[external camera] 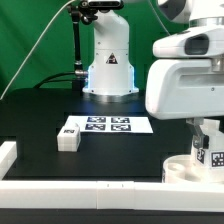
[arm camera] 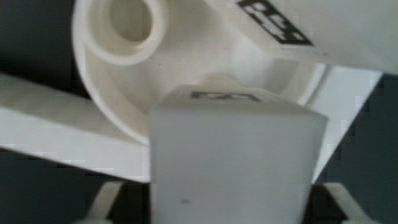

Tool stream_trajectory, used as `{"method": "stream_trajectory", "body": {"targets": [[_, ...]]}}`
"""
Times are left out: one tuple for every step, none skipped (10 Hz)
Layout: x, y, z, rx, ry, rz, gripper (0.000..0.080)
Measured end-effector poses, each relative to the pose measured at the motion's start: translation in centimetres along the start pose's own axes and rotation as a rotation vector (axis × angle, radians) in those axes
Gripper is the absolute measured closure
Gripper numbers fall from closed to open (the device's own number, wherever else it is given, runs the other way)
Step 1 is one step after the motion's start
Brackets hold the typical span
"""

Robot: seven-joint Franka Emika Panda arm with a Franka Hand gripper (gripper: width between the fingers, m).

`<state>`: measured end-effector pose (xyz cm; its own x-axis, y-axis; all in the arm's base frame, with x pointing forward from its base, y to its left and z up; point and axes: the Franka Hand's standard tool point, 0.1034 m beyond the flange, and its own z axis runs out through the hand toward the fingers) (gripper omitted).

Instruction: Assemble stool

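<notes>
Looming closest on the exterior view's right, the arm (external camera: 185, 85) fills that side with its bulky white housing, while its base (external camera: 108, 60) stands at the far edge of the black table (external camera: 40, 110). Along the near edge runs a long white border rail (external camera: 80, 190), with a shorter stub of rail (external camera: 8, 153) at the exterior view's left. Tucked into the near corner on the exterior view's right, just behind the long rail, sits the round white seat (external camera: 183, 170). The wrist view shows its flat disc face with a round hole (arm camera: 125, 30) in it and a black-and-white tag (arm camera: 270, 20) on another white leg standing in the seat. The marker board (external camera: 108, 124) lies flat mid-table, in front of the base and well apart from the seat. Directly over the seat, the gripper (arm camera: 221, 198) is clamped on a blocky white leg (arm camera: 231, 150), with its fingers (arm camera: 111, 195) showing one on each side of the block. That leg stands upright with a tagged face toward the exterior camera; whether its lower end touches the seat cannot be told. A third leg (external camera: 68, 138), tagged on top, lies alone on the table just beside the marker board's corner, on the exterior view's left and nearer the camera.
</notes>
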<state>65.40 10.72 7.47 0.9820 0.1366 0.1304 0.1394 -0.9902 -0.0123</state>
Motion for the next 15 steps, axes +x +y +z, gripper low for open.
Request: {"method": "stream_trajectory", "body": {"targets": [[-0.31, -0.13, 0.25, 0.014, -0.006, 0.124, 0.0454], [-0.34, -0.50, 0.31, 0.014, -0.007, 0.223, 0.0454], [-0.36, -1.07, 0.36, 0.015, -0.007, 0.281, 0.0456], [-0.35, -0.98, 0.35, 0.019, -0.008, 0.342, 0.0456], [-0.35, -0.99, 0.35, 0.019, -0.008, 0.375, 0.0456], [-0.35, -0.98, 0.36, 0.020, -0.009, 0.456, 0.0456], [-0.35, -0.95, 0.35, 0.019, -0.010, 0.524, 0.0456], [-0.35, -0.88, 0.35, 0.025, -0.010, 0.577, 0.0456], [-0.34, -0.70, 0.44, 0.051, 0.006, 0.718, 0.0456], [-0.50, -0.57, 0.43, 0.068, 0.022, 0.840, 0.0456], [-0.59, -0.64, 0.42, 0.073, 0.026, 0.950, 0.0456], [-0.59, -0.68, 0.42, 0.073, 0.024, 1.029, 0.0456], [-0.64, -0.76, 0.44, 0.077, 0.017, 1.150, 0.0456], [-0.69, -0.83, 0.44, 0.081, 0.005, 1.235, 0.0456], [-0.73, -0.87, 0.45, 0.086, -0.002, 1.290, 0.0456]]}}
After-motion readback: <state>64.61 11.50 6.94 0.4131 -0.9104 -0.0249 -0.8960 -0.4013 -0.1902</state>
